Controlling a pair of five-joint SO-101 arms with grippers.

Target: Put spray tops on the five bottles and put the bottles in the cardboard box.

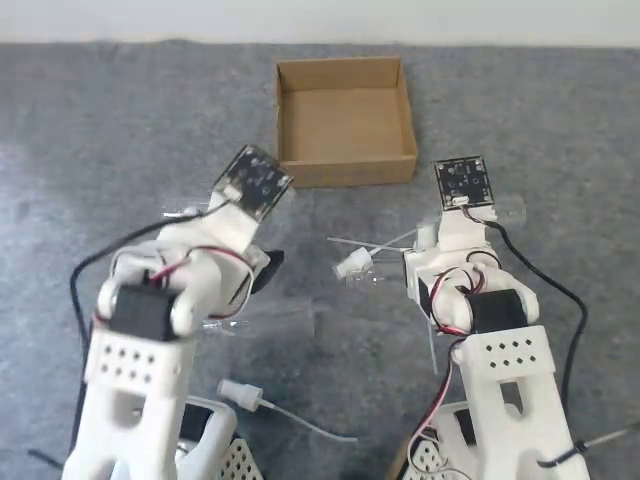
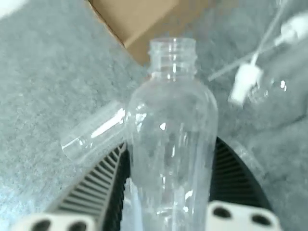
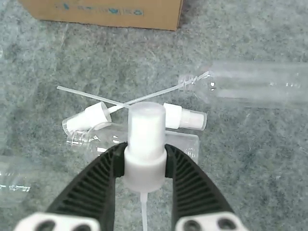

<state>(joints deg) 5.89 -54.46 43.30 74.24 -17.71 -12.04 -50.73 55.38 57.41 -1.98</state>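
Left pincer [image 2: 168,163]: black ribbed pads pressed against both sides of a clear plastic bottle [image 2: 171,125]. It grips the rounded body, and the threaded neck is bare and uncapped.
Right pincer [image 3: 146,166]: ribbed black jaws pinching a white spray top [image 3: 145,139] at its collar. The cap is a smooth cylinder, and a thin dip tube hangs down between the jaws.
Cardboard box [image 1: 350,170]: square, plain brown and open-topped. It sits at twelve o'clock on the table in the high view, beyond both arms.
Second spray top [image 3: 89,120]: white, lying on its side on the carpet. Its straw-thin tube crosses the tube of the third spray top [image 3: 185,118].
Fourth spray top [image 1: 240,392]: at six o'clock between the arm bases, with its tube curving away.
Lying bottle [image 3: 260,86]: clear, cylindrical and on its side, with its threaded mouth open. It lies near three o'clock.
Another lying bottle [image 1: 270,322]: transparent, flat on the carpet beside the left arm.
Carpet [image 1: 100,120]: grey, with a felt-like nap.
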